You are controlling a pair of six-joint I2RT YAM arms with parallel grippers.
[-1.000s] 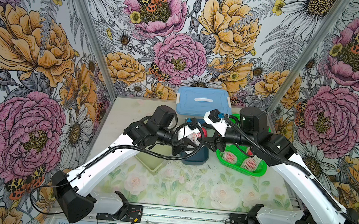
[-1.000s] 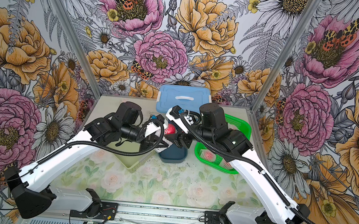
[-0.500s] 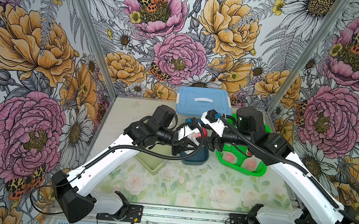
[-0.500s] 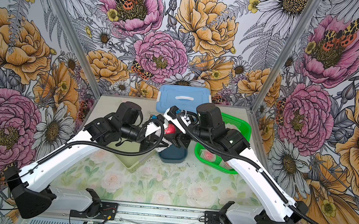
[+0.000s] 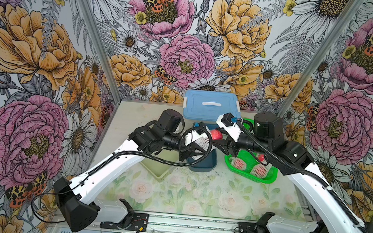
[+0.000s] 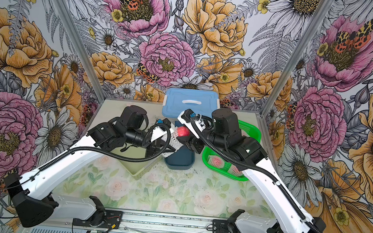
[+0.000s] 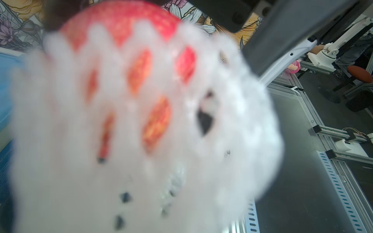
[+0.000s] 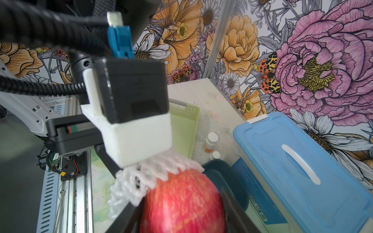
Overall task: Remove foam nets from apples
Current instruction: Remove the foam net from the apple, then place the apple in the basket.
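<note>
A red apple (image 5: 216, 134) (image 6: 183, 131) hangs in the air above the dark blue tray (image 5: 201, 166), with its far half bare. The white foam net (image 5: 201, 144) (image 7: 141, 141) still covers its other half, and the left gripper (image 5: 195, 149) is shut on that net. My right gripper (image 5: 219, 143) (image 8: 179, 211) meets it from the opposite side. Its dark fingers (image 8: 129, 219) lie against both sides of the bare apple (image 8: 181, 203), just past the net's frilly edge (image 8: 153, 167). In the left wrist view the net hides the left fingertips.
The green basket (image 5: 266, 178) at the right holds netted apples (image 5: 239, 164). A blue-lidded box (image 5: 212, 105) stands at the back, a pale green bin (image 5: 157, 168) under the left arm. Small white pill bottles (image 8: 211, 141) stand between the bin and the box.
The right arm has shifted a little to the right and its jaws have narrowed around the apple's bare end. The left gripper has kept the net in place.
</note>
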